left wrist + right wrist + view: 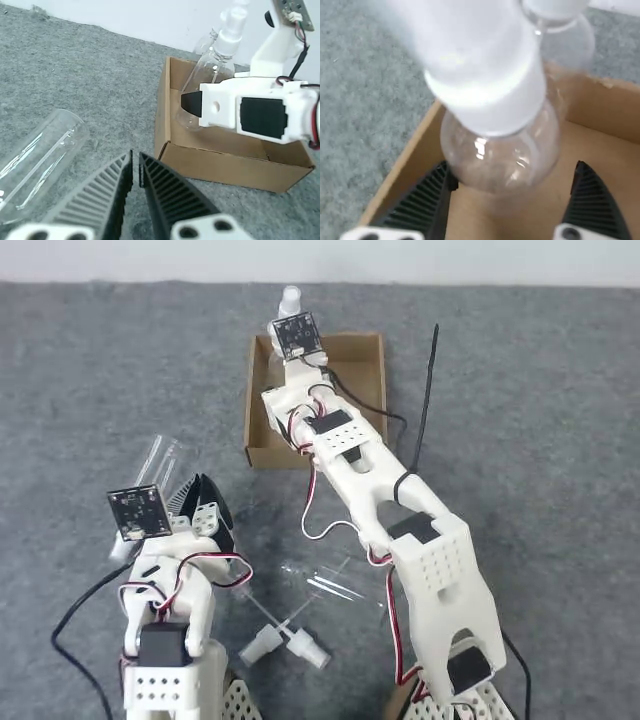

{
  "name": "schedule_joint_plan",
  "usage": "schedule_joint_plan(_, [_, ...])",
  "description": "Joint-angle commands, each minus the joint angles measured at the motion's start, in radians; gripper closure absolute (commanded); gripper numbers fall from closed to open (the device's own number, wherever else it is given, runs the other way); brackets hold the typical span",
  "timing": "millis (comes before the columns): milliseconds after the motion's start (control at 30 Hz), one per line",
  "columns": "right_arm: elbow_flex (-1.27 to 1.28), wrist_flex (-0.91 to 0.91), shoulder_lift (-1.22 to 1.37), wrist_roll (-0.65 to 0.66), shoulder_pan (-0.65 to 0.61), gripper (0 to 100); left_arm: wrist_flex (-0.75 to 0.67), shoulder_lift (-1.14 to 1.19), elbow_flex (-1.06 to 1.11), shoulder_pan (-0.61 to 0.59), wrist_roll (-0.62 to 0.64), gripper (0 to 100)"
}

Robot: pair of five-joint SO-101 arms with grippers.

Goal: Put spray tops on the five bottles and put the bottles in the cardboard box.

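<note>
Jaws of my right gripper (514, 172) stand apart inside the box (605, 135), one on each side of a clear bottle (500, 155) with a white spray top (480, 65) on its neck. One finger (422, 200) lies close against the bottle's side and the other shows a gap to it, so I am not clamping it. The bottle leans, its base down in the box by a side wall and its top reaching above the rim. A second bottle (570, 40) stands at the box's far wall, just beyond the first.

My left gripper (135, 167) is outside the box, over the grey mat (100, 65) off the box's near corner. Its jaws are all but together, with only a slit between them and nothing in it. A capped bottle (37, 157) lies on its side just beside that gripper, on the side away from the box. Two loose spray tops (262, 643) lie on the mat well apart from the box, between my two arm bases.
</note>
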Motion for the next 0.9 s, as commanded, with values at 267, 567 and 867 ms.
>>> schedule_joint_plan(267, [-0.031,0.211,-0.174,-0.009,0.015,70.3,-0.006,-0.014,-0.012,-0.008,-0.008,99])
schedule_joint_plan(567, [-0.031,0.358,-0.254,-0.006,0.016,70.3,-0.006,-0.014,-0.012,-0.008,-0.008,99])
schedule_joint_plan(867, [-0.031,0.549,-0.367,-0.005,0.016,70.3,-0.006,-0.014,-0.012,-0.008,-0.008,99])
